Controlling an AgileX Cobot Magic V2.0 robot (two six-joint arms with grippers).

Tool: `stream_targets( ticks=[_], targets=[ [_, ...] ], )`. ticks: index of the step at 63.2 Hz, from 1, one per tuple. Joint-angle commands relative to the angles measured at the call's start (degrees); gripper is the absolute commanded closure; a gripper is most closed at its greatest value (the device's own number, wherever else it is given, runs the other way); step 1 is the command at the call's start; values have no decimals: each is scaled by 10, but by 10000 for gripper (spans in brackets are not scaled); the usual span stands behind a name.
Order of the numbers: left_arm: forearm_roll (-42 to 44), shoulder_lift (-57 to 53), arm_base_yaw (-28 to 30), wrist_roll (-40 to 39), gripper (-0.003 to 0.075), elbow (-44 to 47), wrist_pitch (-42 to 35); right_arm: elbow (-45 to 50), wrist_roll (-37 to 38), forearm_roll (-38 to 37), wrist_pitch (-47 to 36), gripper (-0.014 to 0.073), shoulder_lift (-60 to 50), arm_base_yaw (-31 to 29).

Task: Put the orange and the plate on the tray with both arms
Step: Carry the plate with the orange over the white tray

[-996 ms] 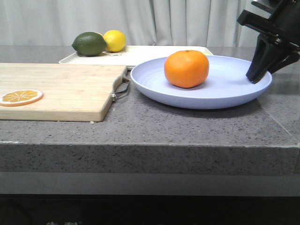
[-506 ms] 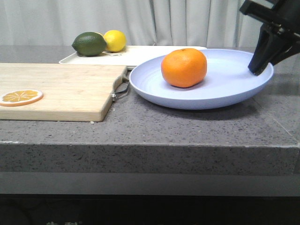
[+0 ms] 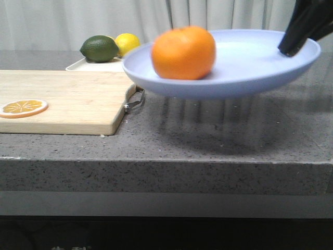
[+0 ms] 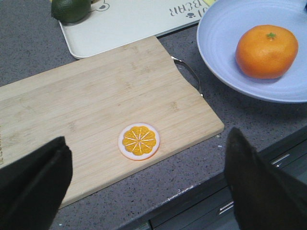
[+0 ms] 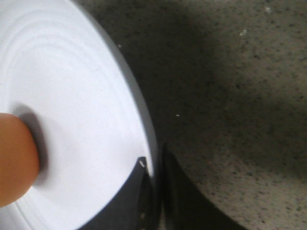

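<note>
**Above the surface: plate pinched at its rim, orange riding inside**

At the plate's (image 3: 244,57) far-right rim the right hand (image 5: 156,187) is closed on the edge, one finger over the inner face and one under; only the dark fingertips show in the front view, the rest cut off by the frame. Held clear of the grey surface (image 3: 208,135), the plate casts a shadow below. The orange (image 3: 183,52) sits inside it, on the side away from the right hand, and looks blurred in the front view; the right wrist view catches only a sliver of it.

Beyond the plate, the tray (image 4: 124,24) is mostly hidden in the front view; a corner shows beside the green avocado (image 3: 99,48) and yellow lemon (image 3: 127,44). Printing on the tray, cut off by the plate and the frame, reads "Bear" upside down, next to a small bear drawing.

Spread wide and holding nothing, the left hand (image 4: 148,177) hangs over the cutting board (image 4: 96,115), whose orange slice (image 4: 139,141) lies just ahead of its fingers. The board's metal handle (image 4: 189,76) lies between board and plate
</note>
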Motion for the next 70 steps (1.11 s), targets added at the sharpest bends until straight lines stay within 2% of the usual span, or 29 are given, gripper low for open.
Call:
stream_targets(
  ticks=[1, 21, 56, 70],
  targets=[
    [2, 0, 1, -5, 99, -14, -42, -32, 2, 76, 6, 657, -30, -1],
    [2, 0, 1, -5, 99, -14, -42, -160, 66, 84, 14, 657, 32, 17],
    [0, 0, 1, -5, 99, -14, -42, -526, 175, 84, 39, 657, 303, 35],
    [0, 0, 1, -5, 99, -14, -42, -610, 211, 82, 2, 657, 381, 35]
  ],
)
